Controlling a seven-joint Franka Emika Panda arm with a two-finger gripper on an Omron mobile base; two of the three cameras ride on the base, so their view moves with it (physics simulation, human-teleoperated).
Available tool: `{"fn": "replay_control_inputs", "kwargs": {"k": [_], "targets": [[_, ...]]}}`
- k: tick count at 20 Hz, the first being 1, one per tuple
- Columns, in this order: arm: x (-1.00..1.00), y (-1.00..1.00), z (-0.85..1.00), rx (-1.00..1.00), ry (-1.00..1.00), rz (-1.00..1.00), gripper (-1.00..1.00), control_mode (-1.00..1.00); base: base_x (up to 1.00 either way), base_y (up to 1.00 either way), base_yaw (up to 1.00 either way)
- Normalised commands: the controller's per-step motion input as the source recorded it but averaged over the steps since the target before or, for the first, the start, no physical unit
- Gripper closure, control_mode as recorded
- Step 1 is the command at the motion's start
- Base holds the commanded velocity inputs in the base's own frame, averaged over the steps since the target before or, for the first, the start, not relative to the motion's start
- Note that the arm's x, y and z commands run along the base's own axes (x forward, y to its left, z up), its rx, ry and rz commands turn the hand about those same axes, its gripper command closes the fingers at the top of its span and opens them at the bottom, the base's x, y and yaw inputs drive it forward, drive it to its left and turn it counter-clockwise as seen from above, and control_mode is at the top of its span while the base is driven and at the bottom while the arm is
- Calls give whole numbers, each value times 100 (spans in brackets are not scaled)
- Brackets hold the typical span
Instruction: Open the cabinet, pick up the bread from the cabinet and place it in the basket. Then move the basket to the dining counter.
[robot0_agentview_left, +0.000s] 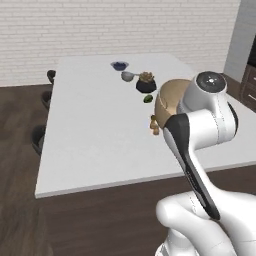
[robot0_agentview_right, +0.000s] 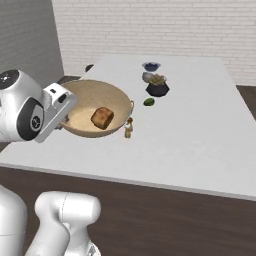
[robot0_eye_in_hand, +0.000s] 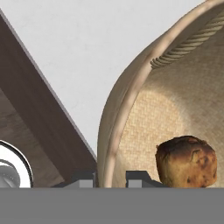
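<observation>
The round tan basket (robot0_agentview_right: 100, 84) sits at the near left part of the white dining counter (robot0_agentview_right: 200, 135), close to its edge. The golden-brown bread (robot0_agentview_right: 102, 118) lies inside it. In the hand view my gripper (robot0_eye_in_hand: 111, 177) straddles the basket's rim (robot0_eye_in_hand: 131, 100), one finger outside the wall and one inside, still open around it. The bread (robot0_eye_in_hand: 187, 161) rests just right of the inner finger. From the left base view my arm hides most of the basket (robot0_agentview_left: 167, 97) on the counter (robot0_agentview_left: 95, 125).
Beside the basket stands a small brown shaker (robot0_agentview_right: 128, 128). Beyond it are a green item (robot0_agentview_right: 149, 102), a black plant pot (robot0_agentview_right: 157, 87), a grey cup (robot0_agentview_right: 147, 77) and a blue bowl (robot0_agentview_right: 151, 66). Dark stools (robot0_agentview_left: 39, 137) line the counter's left side.
</observation>
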Motion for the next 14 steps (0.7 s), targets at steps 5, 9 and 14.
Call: {"fn": "replay_control_inputs", "kwargs": {"k": [5,9,14], "targets": [[39,34,-22,0,0,-1,100,-100,8,23,-3],[99,70,-62,0,6,0,100,-100,0,0,0],[100,64,-83,0,19,0,100,-100,0,0,0]]}}
